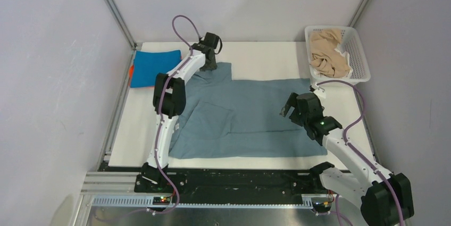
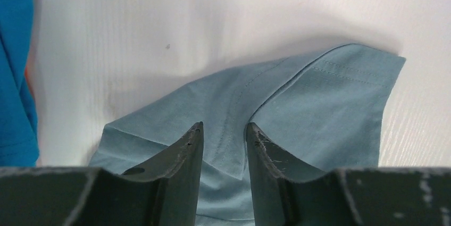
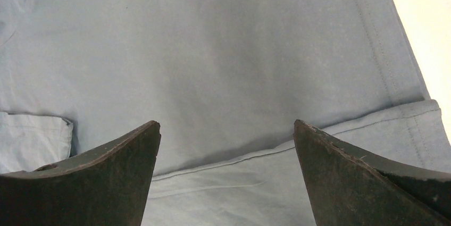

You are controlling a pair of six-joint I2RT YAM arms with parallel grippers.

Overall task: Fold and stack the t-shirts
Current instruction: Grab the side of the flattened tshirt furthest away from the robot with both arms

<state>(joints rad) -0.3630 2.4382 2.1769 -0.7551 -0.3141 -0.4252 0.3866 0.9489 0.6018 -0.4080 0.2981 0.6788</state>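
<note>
Plain grey walls at left, right & back. Alu posts go up at both rear corners. White bench in the middle, w/ metal rail along its left edge. Metal sheet at front. Light is even, shadows soft.

**Table, basket and frame around me**

I worked over a white table, faintly ribbed when seen up close. A white plastic lattice basket sat at its far right corner. Grey walls stood on both sides, aluminium posts slanted up from the far corners, and a black plate ran along the near edge.
</note>
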